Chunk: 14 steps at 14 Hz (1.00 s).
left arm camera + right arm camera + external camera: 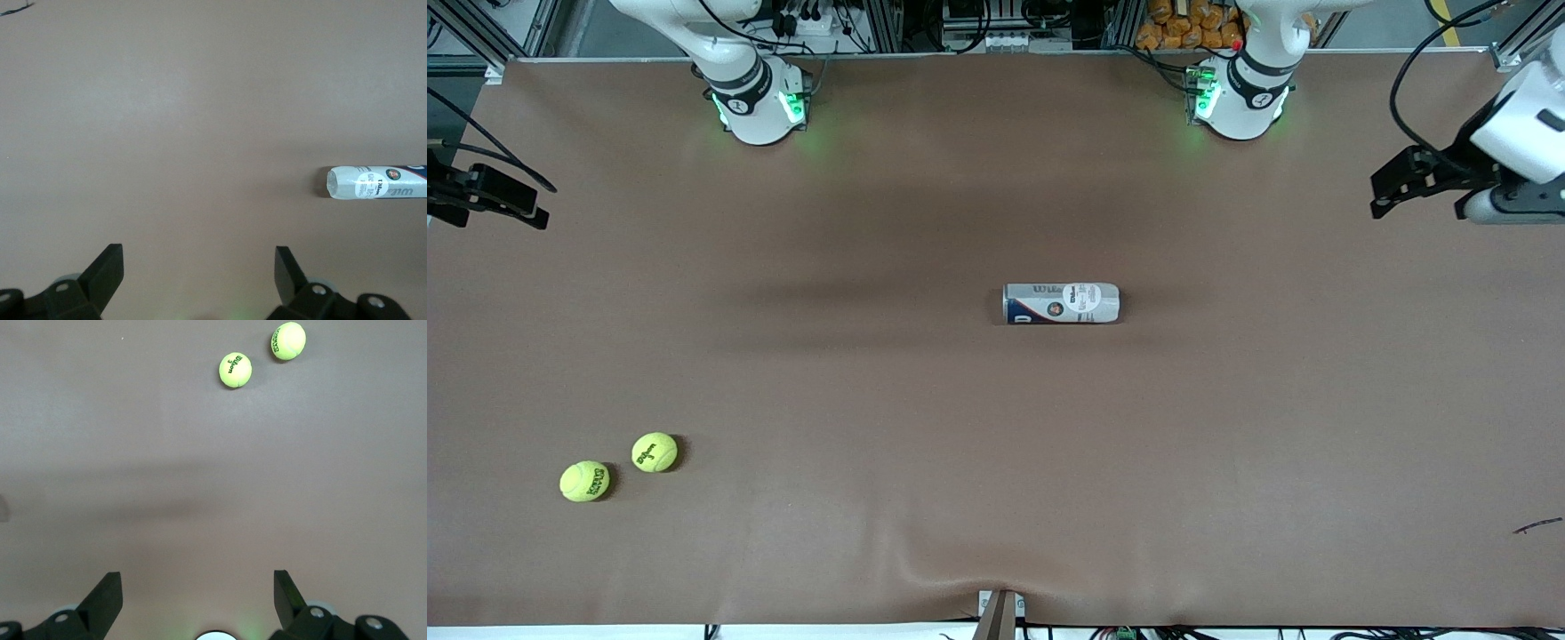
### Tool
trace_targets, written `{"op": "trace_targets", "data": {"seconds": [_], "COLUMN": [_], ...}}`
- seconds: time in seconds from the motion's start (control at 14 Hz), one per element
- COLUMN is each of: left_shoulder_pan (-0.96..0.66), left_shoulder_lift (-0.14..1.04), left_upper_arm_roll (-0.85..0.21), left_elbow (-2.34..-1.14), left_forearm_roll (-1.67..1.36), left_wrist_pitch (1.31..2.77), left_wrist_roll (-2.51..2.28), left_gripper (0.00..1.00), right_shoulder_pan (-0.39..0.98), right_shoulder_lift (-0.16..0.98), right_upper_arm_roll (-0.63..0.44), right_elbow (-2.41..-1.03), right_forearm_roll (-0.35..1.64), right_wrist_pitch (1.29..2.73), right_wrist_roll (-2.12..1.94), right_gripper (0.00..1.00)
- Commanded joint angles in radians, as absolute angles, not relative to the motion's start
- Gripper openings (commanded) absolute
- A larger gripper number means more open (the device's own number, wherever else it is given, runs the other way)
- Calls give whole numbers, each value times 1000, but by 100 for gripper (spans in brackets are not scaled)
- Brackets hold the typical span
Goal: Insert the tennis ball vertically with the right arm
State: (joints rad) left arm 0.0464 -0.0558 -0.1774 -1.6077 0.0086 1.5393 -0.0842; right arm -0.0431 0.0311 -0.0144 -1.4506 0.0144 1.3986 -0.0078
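Hovering with both pairs of fingers apart and empty, I see the ball can point(1061, 303) lying on its side mid-counter; the tennis balls point(655, 452) lie nearer my right gripper point(197, 587), nearer the camera than the can.

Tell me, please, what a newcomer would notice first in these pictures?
Two yellow balls, one beside the other, lie toward the right arm's end of the table, near the front camera. A can lies on its side at mid-table. The left tool and right tool both hang open over bare table.
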Motion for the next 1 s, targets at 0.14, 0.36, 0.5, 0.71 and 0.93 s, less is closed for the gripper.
{"op": "trace_targets", "data": {"seconds": [0.14,0.36,0.5,0.71,0.93], "left_shoulder_pan": [40,23,-12,-150,-288], "left_shoulder_lift": [26,57,77,155,250], "left_upper_arm_roll": [-261,-311,-330,-330,-330], "left_elbow": [-1553,-1546,-1545,-1488,-1425], "left_forearm_roll": [25,25,26,69,179], "left_wrist_pitch": [1537,1537,1539,1539,1539], "left_wrist_roll": [-98,-98,-98,-91,-83], "left_gripper": [100,100,100,100,100], "right_shoulder_pan": [-52,-52,-52,-52,-52], "right_shoulder_lift": [35,35,35,35,35], "right_upper_arm_roll": [-9,-9,-9,-9,-9], "right_elbow": [-1434,-1434,-1434,-1434,-1434], "right_forearm_roll": [15,17,17,17,17], "right_wrist_pitch": [1385,1385,1385,1385,1385], "right_wrist_roll": [-12,-12,-12,-12,-12], "right_gripper": [100,100,100,100,100]}}
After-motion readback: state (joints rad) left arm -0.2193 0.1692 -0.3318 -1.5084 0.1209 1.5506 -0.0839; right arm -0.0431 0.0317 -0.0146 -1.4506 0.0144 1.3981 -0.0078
